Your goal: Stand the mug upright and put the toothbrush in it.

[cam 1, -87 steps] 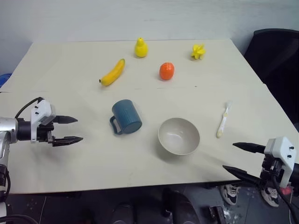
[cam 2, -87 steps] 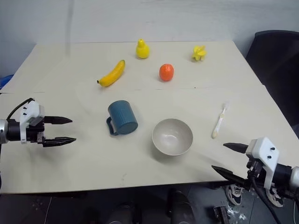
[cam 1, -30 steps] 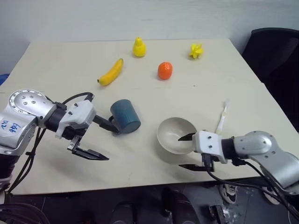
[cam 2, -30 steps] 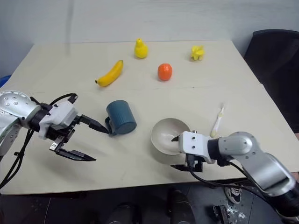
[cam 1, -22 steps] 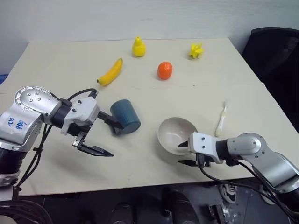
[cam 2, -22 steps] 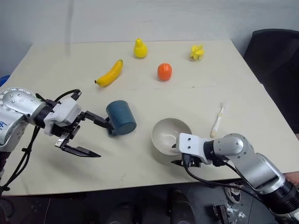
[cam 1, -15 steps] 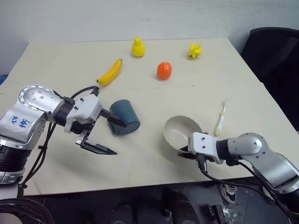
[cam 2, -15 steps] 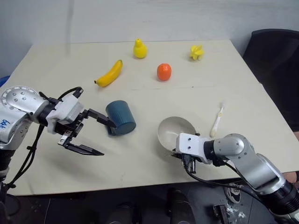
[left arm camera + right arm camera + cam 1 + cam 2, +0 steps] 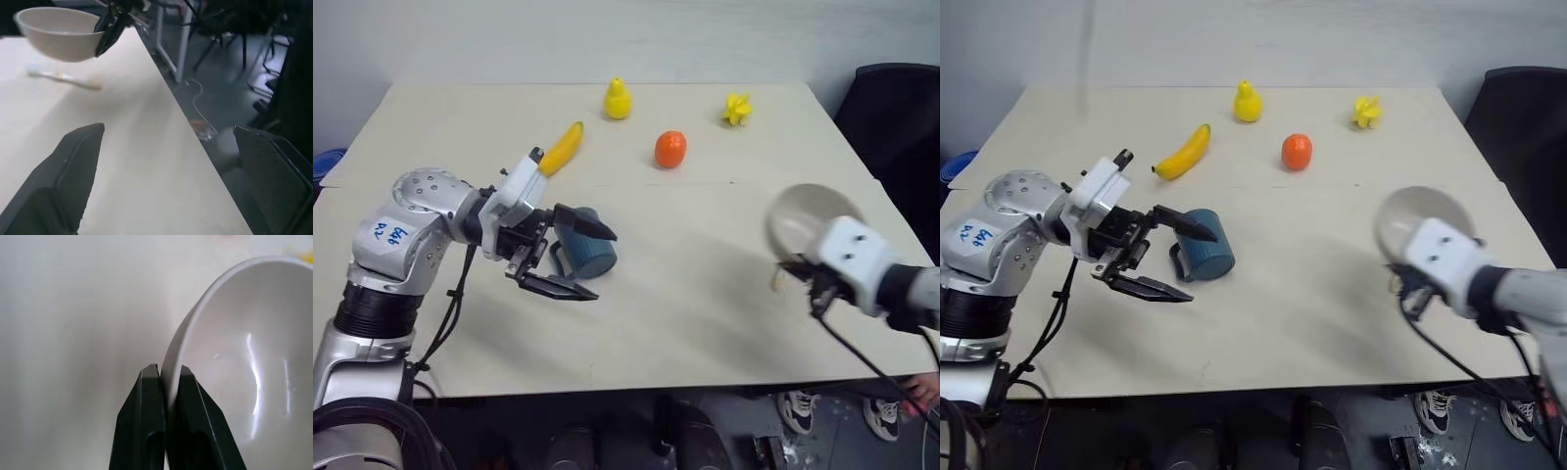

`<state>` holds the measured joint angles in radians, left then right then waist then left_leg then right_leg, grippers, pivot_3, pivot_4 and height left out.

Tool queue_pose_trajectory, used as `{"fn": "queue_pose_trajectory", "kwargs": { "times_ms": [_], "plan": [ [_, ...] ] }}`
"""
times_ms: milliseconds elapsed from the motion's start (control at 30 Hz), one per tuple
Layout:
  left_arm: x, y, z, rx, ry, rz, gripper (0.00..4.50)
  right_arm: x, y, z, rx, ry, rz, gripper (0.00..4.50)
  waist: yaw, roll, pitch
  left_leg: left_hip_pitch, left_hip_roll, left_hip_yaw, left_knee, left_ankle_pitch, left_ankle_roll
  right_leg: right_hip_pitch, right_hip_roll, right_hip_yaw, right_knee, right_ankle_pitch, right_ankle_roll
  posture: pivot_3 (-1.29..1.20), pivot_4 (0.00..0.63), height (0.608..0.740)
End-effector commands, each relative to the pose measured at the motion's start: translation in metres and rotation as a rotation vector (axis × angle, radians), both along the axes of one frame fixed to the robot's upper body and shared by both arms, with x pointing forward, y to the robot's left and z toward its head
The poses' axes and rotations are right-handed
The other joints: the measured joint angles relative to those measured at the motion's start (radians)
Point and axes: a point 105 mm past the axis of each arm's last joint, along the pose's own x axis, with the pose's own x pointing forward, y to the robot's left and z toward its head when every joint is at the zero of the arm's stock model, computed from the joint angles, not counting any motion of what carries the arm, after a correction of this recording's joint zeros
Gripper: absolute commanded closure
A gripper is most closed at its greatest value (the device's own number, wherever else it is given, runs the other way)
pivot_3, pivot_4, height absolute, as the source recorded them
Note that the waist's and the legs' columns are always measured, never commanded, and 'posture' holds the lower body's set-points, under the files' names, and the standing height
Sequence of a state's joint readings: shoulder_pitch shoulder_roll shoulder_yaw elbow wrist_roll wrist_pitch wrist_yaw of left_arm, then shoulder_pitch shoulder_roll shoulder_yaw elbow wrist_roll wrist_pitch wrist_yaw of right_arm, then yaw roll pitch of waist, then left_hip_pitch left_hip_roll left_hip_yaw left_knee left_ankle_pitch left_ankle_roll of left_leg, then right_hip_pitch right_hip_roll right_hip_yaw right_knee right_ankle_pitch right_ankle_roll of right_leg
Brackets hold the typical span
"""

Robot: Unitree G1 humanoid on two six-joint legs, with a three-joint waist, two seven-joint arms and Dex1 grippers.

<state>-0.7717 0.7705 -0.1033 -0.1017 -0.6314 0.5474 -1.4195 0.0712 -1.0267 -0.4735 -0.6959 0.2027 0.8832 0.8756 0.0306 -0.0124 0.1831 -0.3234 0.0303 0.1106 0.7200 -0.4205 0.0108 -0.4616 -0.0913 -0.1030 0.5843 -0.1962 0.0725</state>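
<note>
My left gripper is spread wide beside the mug, which lies on its side mid-tabletop, handle toward the left. My right gripper pinches the bowl rim, lifted over the right edge above the toothbrush.

Silver left arm with blue handwritten marks; black cables; white wrist housings; black pointed fingers.

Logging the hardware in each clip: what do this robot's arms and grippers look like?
Both arms are rounded silver-grey metal shells with black joints. The left arm carries a white sticker with blue handwriting and loose black cables. Each wrist ends in a white block: the left gripper has two long, pointed black fingers; the right gripper has flat black fingers, with a black cable trailing below it.
</note>
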Motion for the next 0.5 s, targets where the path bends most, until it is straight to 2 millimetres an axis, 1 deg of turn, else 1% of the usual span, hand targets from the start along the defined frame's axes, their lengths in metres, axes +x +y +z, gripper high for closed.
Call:
{"fn": "queue_pose_trajectory", "kwargs": {
  "times_ms": [33,67,100,167,200,267,400,500],
  "plan": [
    [-0.004,-0.006,0.004,-0.02,-0.023,-0.023,0.0,-0.01,-0.038,-0.013,-0.014,0.016,-0.177,4.48,-0.004,0.0,0.0,0.0,0.0,0.0,0.0,0.0,0.0,0.0,0.0,0.0,0.0,0.0,0.0,0.0,0.15,0.74],
    [-0.004,-0.007,0.003,-0.019,-0.026,-0.023,0.0,-0.011,-0.048,-0.02,-0.013,0.024,-0.219,4.48,-0.006,0.0,0.0,0.0,0.0,0.001,0.0,0.0,0.0,0.0,0.0,0.0,-0.001,0.001,0.001,0.0,0.15,0.74],
    [-0.002,-0.008,0.003,-0.015,-0.033,-0.024,0.0,-0.009,-0.064,-0.03,-0.001,0.023,-0.298,4.48,-0.01,0.0,0.0,0.0,-0.001,0.001,0.001,0.0,0.001,0.001,-0.001,0.001,-0.001,0.001,0.002,0.0,0.15,0.74],
    [0.0,-0.009,0.002,-0.008,-0.045,-0.025,0.0,-0.008,-0.087,-0.045,0.04,0.009,-0.418,4.48,-0.019,0.0,0.0,0.001,-0.001,0.005,0.0,0.0,0.001,0.004,-0.001,0.003,-0.001,0.002,0.004,0.0,0.15,0.74],
    [0.001,-0.009,0.001,-0.005,-0.048,-0.025,0.0,-0.007,-0.094,-0.05,0.062,-0.001,-0.46,4.48,-0.022,0.0,0.0,0.003,-0.001,0.005,0.0,0.001,0.002,0.007,-0.001,0.004,-0.002,0.002,0.004,0.0,0.15,0.74],
    [0.002,-0.009,0.002,-0.002,-0.05,-0.026,0.0,-0.004,-0.101,-0.058,0.099,-0.012,-0.496,4.48,-0.029,0.001,0.0,0.007,-0.001,0.004,0.0,0.001,0.002,0.011,-0.001,0.004,-0.008,0.002,0.004,0.0,0.15,0.74],
    [0.003,-0.008,0.003,0.006,-0.06,-0.025,0.0,-0.001,-0.108,-0.07,0.145,-0.015,-0.528,3.27,-0.035,0.003,0.0,0.008,-0.001,0.004,-0.003,0.003,0.001,0.011,0.0,0.005,-0.008,0.002,0.003,0.0,0.15,0.74],
    [0.004,-0.006,0.004,0.006,-0.062,-0.01,0.0,0.003,-0.11,-0.063,0.178,-0.057,-0.54,2.21,-0.033,0.004,-0.001,0.008,-0.001,0.003,-0.003,0.003,0.001,0.011,0.0,0.005,-0.002,0.002,0.003,0.0,0.15,0.74]
  ]
}}
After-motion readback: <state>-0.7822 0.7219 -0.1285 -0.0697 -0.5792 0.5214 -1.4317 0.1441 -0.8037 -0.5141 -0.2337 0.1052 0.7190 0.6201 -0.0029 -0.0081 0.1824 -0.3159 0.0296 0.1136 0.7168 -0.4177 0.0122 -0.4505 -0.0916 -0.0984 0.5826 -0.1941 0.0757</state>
